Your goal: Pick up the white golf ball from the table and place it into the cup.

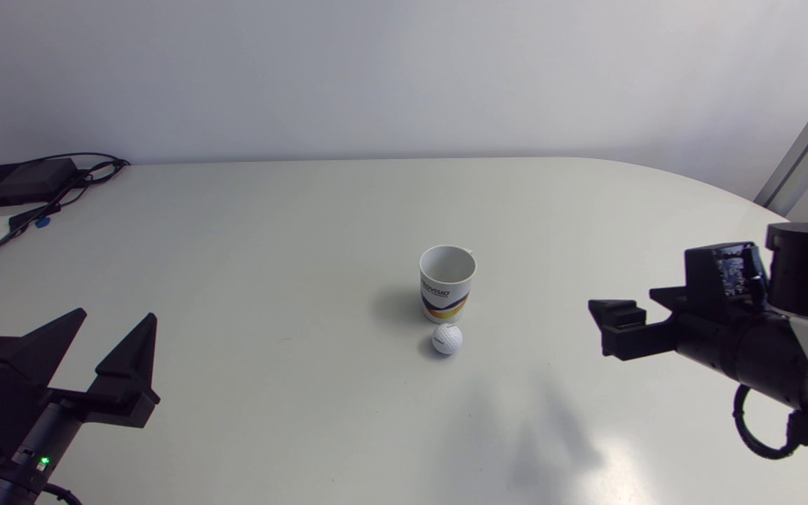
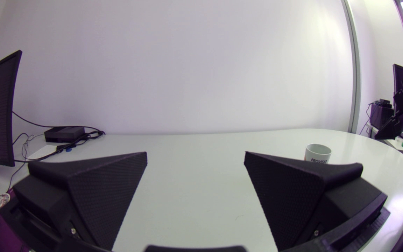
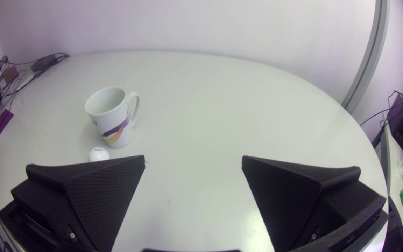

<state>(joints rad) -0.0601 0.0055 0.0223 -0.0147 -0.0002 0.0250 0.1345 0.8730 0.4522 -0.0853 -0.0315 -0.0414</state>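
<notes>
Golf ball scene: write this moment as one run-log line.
golf ball: on table, beside cup | cup: upright, empty | left pincer: open, empty | right pincer: open, empty

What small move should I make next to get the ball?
Probably swing the right arm toward the golf ball to centre it between the open jaws. The ball lies free on the table close by the upright cup, and the right wrist view shows it beyond one jaw, not between them.

White table (image 1: 271, 231) with a flat black box (image 1: 18, 181) and black cables (image 1: 60, 196) at its far left corner.
</notes>
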